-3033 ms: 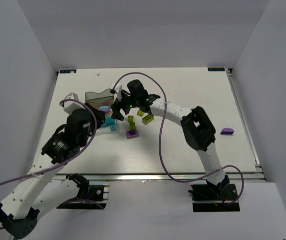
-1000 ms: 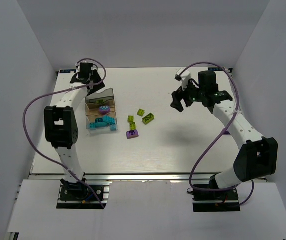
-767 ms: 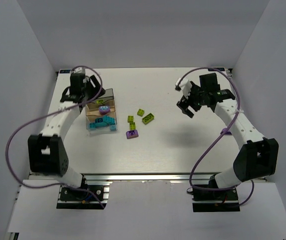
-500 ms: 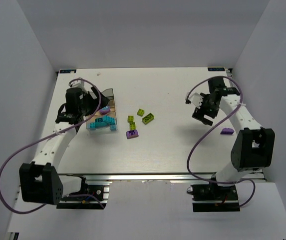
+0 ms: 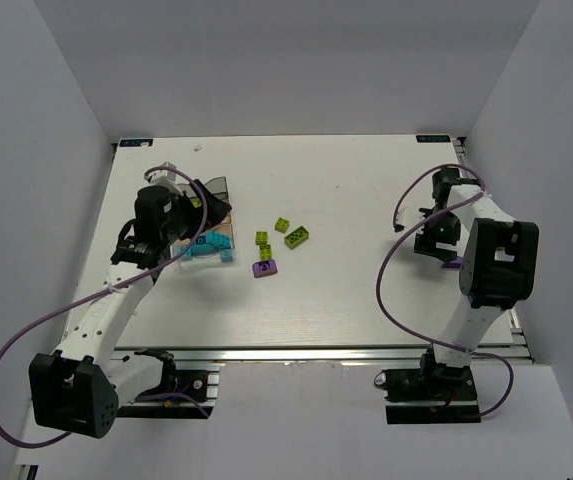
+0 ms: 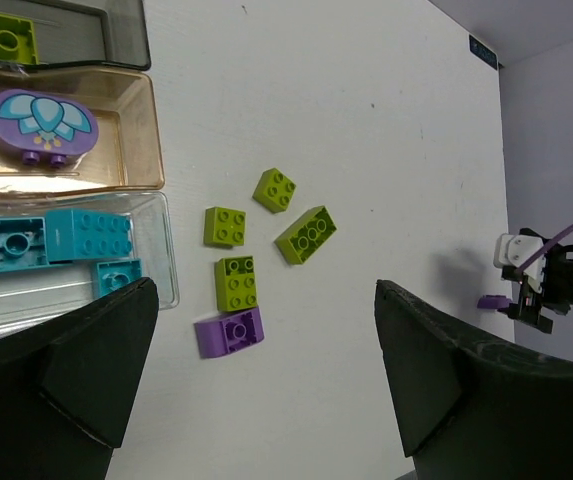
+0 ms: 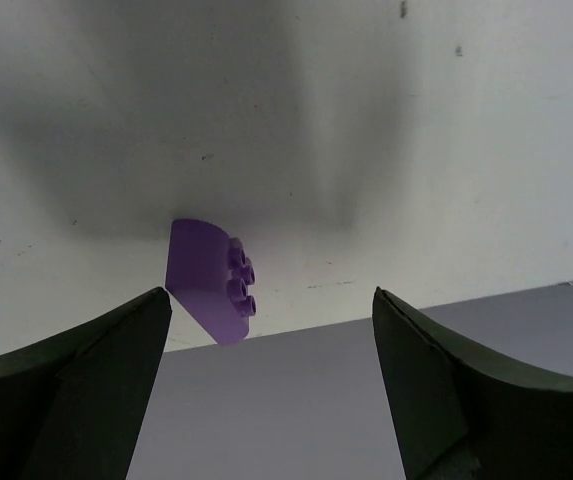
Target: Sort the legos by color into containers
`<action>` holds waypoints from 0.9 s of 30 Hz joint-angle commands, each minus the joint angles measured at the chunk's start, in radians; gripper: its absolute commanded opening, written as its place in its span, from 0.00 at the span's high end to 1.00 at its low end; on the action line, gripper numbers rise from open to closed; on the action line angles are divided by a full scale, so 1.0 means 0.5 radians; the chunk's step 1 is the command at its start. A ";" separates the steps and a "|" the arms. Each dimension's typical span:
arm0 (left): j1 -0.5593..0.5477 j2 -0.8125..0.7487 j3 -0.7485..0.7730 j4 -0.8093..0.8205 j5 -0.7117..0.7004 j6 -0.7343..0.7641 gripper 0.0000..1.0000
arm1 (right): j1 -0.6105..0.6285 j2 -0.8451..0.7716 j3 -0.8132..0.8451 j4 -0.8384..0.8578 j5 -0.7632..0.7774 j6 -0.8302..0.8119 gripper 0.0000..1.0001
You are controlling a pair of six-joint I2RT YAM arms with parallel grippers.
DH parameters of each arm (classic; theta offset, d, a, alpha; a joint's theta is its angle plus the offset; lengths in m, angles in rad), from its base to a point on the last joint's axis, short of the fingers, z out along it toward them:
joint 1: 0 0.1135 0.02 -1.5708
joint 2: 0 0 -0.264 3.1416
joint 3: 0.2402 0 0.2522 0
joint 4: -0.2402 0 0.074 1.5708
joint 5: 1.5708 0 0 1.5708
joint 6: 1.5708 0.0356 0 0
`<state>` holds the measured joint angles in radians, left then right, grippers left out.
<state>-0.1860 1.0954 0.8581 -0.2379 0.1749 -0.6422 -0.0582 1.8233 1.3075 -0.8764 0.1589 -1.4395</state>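
White speckled table point(image 5: 366, 290), pale grey walls point(image 5: 286, 60). Right gripper point(image 7: 271, 300), fingers spread, frames a purple curved brick point(image 7: 211, 282) at the table's edge. Left gripper point(image 6: 266, 320), also spread, faces four lime bricks point(image 6: 305, 235), with the trays point(image 6: 156, 140) just past one fingertip.

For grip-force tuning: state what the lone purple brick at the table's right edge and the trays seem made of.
Purple brick: probably hard moulded plastic, smooth; crisp studs, uniform colour. Trays: likely thin translucent plastic; bricks inside show through the tinted walls, rims catch light.
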 commanded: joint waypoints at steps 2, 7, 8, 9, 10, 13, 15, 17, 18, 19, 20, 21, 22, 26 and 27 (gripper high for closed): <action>-0.067 -0.043 0.002 -0.052 -0.077 -0.038 0.02 | -0.046 0.068 0.054 -0.051 0.112 -0.253 0.14; -0.128 -0.049 -0.013 -0.073 -0.129 -0.059 0.02 | -0.098 0.133 0.042 -0.011 0.130 -0.284 0.16; -0.137 -0.055 -0.020 -0.073 -0.141 -0.065 0.02 | -0.104 0.145 0.036 0.001 0.127 -0.290 0.16; -0.146 -0.059 -0.023 -0.070 -0.147 -0.078 0.02 | -0.108 0.149 0.030 0.001 0.130 -0.302 0.16; -0.153 -0.062 -0.029 -0.070 -0.150 -0.084 0.02 | -0.108 0.158 0.020 -0.002 0.133 -0.302 0.18; -0.171 -0.071 -0.023 -0.083 -0.166 -0.087 0.02 | -0.111 0.170 0.008 -0.051 0.118 -0.296 0.22; -0.180 -0.083 -0.020 -0.092 -0.178 -0.084 0.02 | -0.111 0.155 -0.032 -0.060 0.109 -0.287 0.24; -0.180 -0.095 -0.020 -0.095 -0.184 -0.084 0.02 | -0.111 0.127 -0.099 -0.060 0.103 -0.287 0.27; -0.186 -0.108 -0.023 -0.095 -0.187 -0.087 0.02 | -0.111 0.115 -0.121 -0.054 0.096 -0.284 0.28; -0.186 -0.114 -0.026 -0.095 -0.190 -0.090 0.02 | -0.111 0.106 -0.139 -0.048 0.087 -0.275 0.31; -0.186 -0.120 -0.029 -0.098 -0.193 -0.093 0.02 | -0.111 0.087 -0.163 -0.045 0.081 -0.263 0.34; -0.189 -0.135 -0.026 -0.098 -0.199 -0.093 0.02 | -0.111 0.078 -0.167 -0.045 0.060 -0.253 0.39; -0.189 -0.141 -0.023 -0.104 -0.203 -0.093 0.02 | -0.111 0.069 -0.167 -0.051 0.054 -0.223 0.42; -0.189 -0.190 0.005 -0.138 -0.221 -0.093 0.04 | -0.111 0.060 -0.109 -0.118 -0.023 -0.137 0.67; -0.189 -0.203 0.023 -0.147 -0.236 -0.093 0.04 | -0.111 0.057 -0.078 -0.143 -0.066 -0.119 0.77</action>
<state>-0.2771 1.0340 0.8570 -0.2935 0.0834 -0.6827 -0.1104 1.8950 1.2331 -0.8764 0.1669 -1.4803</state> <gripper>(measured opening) 0.964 0.307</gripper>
